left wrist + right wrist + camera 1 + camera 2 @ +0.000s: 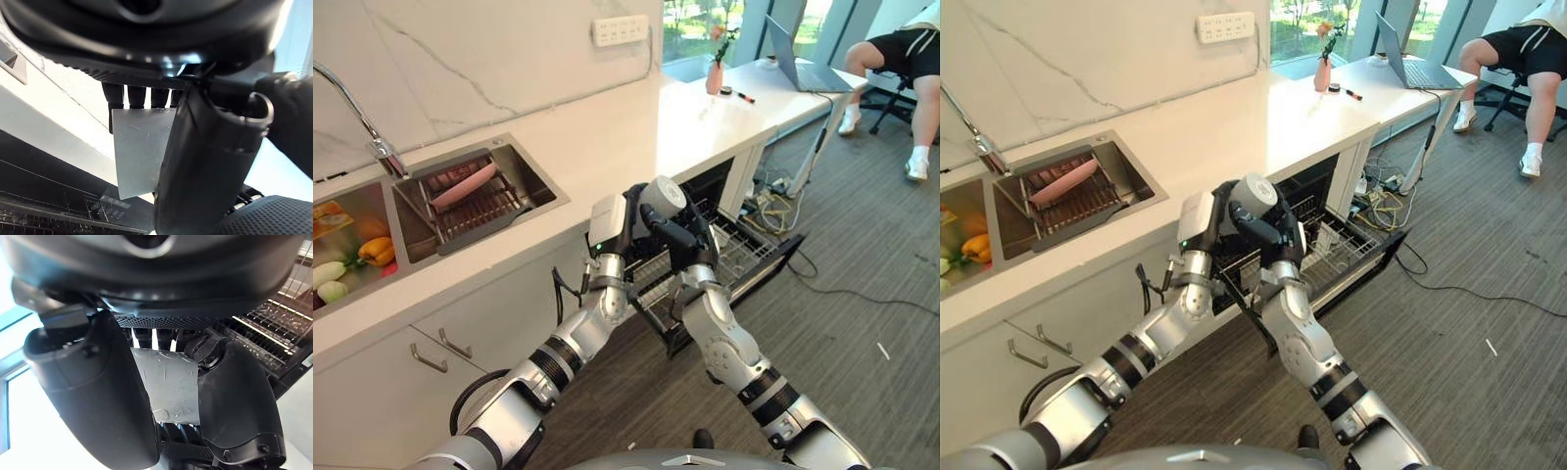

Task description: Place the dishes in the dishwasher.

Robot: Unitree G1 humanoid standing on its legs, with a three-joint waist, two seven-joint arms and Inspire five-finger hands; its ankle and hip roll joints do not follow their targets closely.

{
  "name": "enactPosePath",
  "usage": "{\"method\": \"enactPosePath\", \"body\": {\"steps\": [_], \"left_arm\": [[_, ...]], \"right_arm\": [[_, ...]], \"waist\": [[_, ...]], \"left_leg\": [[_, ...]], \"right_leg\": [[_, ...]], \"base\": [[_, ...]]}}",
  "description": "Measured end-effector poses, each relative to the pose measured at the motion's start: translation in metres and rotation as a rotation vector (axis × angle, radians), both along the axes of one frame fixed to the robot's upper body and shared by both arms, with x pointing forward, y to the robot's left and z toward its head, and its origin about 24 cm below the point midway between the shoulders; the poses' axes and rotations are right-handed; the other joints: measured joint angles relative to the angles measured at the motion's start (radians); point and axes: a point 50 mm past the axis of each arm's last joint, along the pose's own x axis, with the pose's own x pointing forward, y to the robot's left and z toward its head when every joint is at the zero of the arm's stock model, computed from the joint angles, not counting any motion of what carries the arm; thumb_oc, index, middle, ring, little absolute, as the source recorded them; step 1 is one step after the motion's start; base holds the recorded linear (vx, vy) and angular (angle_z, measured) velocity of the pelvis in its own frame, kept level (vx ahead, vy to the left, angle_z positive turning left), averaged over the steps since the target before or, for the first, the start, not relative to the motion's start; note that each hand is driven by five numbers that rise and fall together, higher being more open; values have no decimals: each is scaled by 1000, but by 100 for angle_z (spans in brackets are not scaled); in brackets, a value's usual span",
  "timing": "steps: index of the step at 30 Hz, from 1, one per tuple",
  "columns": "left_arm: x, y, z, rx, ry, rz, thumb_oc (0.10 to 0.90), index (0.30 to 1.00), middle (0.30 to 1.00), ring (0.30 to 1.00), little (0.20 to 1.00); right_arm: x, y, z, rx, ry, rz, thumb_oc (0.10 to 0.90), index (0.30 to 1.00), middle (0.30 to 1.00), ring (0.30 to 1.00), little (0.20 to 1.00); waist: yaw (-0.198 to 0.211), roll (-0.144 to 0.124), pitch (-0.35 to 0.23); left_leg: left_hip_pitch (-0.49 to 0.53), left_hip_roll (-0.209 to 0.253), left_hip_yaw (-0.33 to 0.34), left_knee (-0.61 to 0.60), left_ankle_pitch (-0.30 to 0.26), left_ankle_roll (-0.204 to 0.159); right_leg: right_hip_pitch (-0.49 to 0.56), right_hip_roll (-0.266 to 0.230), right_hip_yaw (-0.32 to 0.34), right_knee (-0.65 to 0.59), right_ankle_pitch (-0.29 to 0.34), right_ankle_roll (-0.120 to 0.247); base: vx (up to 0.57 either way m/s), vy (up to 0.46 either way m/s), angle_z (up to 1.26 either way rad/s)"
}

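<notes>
A grey round cup (663, 196) is held up in front of the counter edge, above the pulled-out wire rack (744, 250) of the open dishwasher. My left hand (628, 220) grips it from the left and my right hand (690, 240) is at it from below right, still open. In the left wrist view the cup's pale wall (142, 147) sits pinched between the fingers and the thumb (205, 161). The right wrist view shows the cup (168, 387) between that hand's open fingers and thumb (98, 396). A pink plate (462, 184) leans in the sink's drying rack.
The sink (524, 166) with a faucet (357, 113) lies at the left, with vegetables (374, 252) in its other basin. Cables (773, 201) trail on the floor by the dishwasher. A seated person (911, 69) and a laptop desk (803, 73) are at the back right.
</notes>
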Motion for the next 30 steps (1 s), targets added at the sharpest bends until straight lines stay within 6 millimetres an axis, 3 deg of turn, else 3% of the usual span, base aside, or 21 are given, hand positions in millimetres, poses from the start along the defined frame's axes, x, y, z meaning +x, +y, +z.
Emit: {"method": "enactPosePath", "body": {"steps": [5,14,19,30], "left_arm": [[1,1,-10,6,56,19,400,300,300,300,300],[4,-4,-7,-10,80,1,400,300,300,300,300],[4,-3,-8,-7,97,-8,400,300,300,300,300],[5,-5,-11,4,150,-65,400,300,300,300,300]], "right_arm": [[12,12,-8,116,119,-95,800,900,900,900,900],[12,11,-6,155,136,-150,800,900,900,900,900],[11,13,-9,139,142,-134,800,900,900,900,900],[15,-2,-23,81,150,-12,800,900,900,900,900]], "waist": [[1,-1,-1],[8,-2,-2],[7,-2,-2],[10,-7,-5]], "left_leg": [[-3,0,-5,0,1,-1],[-3,0,-28,0,1,-2],[-2,0,-29,0,1,-2],[-2,0,-29,0,1,-2]], "right_leg": [[1,-1,-5,0,0,-1],[17,-4,-29,0,-8,1],[17,-4,-30,0,-7,1],[18,-4,-30,0,-7,1]], "base": [[1,-2,3],[6,-1,8],[0,0,0],[0,0,0]]}}
